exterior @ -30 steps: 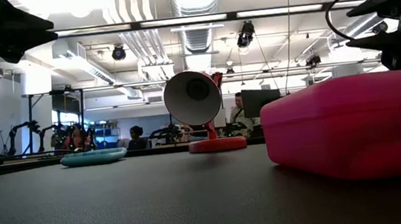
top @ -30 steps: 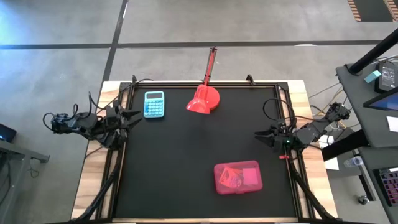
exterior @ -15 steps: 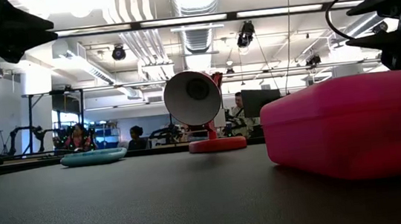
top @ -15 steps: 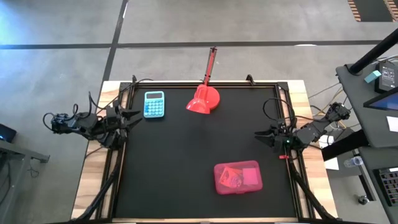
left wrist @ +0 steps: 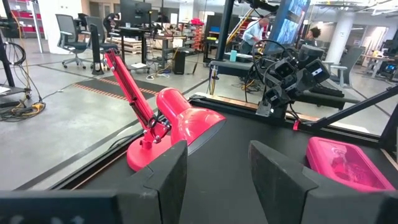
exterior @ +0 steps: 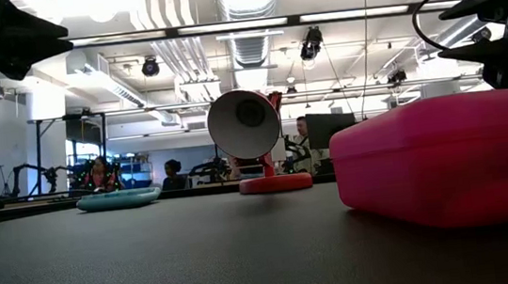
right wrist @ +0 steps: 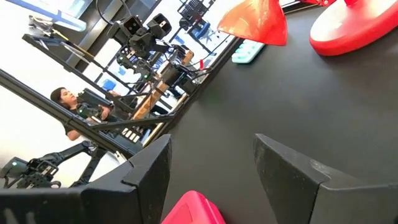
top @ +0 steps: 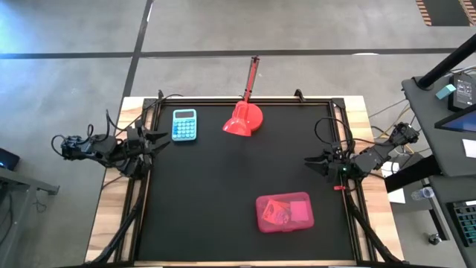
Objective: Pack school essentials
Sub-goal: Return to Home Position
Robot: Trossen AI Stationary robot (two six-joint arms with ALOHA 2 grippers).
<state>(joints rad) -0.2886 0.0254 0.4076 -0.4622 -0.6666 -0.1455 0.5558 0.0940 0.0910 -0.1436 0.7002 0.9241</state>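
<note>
The rounded, glossy pink plastic box (top: 284,211) lies shut on the matte black desk (top: 208,193), with the school essentials (top: 277,211) showing dimly through its lid. The right claw (top: 309,161), spread wide, hangs near the box, just beyond it. The left claw (top: 163,137), also spread, is well apart from it. Nothing has shifted since the earlier frames.
</note>
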